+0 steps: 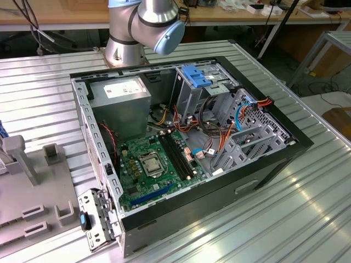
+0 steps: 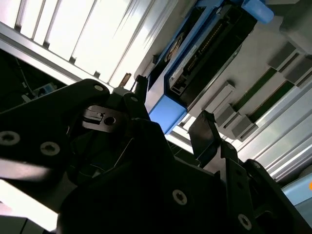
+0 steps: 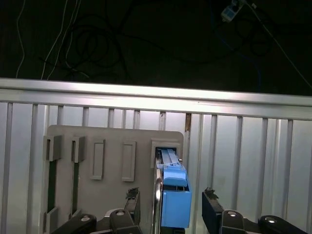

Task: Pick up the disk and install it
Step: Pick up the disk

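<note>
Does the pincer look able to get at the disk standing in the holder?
Probably yes. In the first wrist view the open pincer straddles the disk, which stands on edge in the grey holder; gaps show on both sides and nothing lies between.

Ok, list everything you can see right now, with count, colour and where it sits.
Table: one, silver, ribbed, under everything.
Computer case: one, black, open, on the table.
Circuit board: one, green, on the case floor.
Power box: one, grey, inside the case near the arm.
Drive cage: one, bare metal, inside the case.
Bracket: one, blue, atop the drive cage.
Cables: several, orange, red, blue, inside the case.
Holder plate: one, grey, slotted, on the table.
Disk: one, silver with blue rail, standing in a plate slot.
Arm: one, grey and light blue, beyond the case in the exterior view.
Pincer: one, black, open, straddling the disk.
</note>
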Action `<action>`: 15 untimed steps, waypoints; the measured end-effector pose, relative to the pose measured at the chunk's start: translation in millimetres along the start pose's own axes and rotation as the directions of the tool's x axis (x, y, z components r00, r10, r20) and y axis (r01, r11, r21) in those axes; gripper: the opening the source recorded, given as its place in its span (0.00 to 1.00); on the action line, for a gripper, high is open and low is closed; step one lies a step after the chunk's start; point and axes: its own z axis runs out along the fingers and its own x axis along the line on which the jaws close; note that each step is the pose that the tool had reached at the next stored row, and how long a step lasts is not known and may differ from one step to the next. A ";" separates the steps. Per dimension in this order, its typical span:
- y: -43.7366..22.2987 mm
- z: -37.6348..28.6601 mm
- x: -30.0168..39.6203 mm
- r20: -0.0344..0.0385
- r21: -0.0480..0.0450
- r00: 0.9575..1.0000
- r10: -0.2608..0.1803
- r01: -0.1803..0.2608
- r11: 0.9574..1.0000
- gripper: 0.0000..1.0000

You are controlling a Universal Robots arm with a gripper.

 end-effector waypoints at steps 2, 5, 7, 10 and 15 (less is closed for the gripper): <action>0.2 0.6 -0.1 0.000 0.000 1.000 0.000 0.000 1.000 0.62; 0.8 3.0 -0.1 0.000 0.000 1.000 0.000 0.000 1.000 0.62; 1.1 4.6 -0.1 0.000 0.000 1.000 0.000 0.000 1.000 0.62; 1.2 6.2 -0.2 0.000 0.000 1.000 0.000 0.000 1.000 0.62; 1.3 9.4 -0.1 0.000 0.003 1.000 0.000 0.000 1.000 0.53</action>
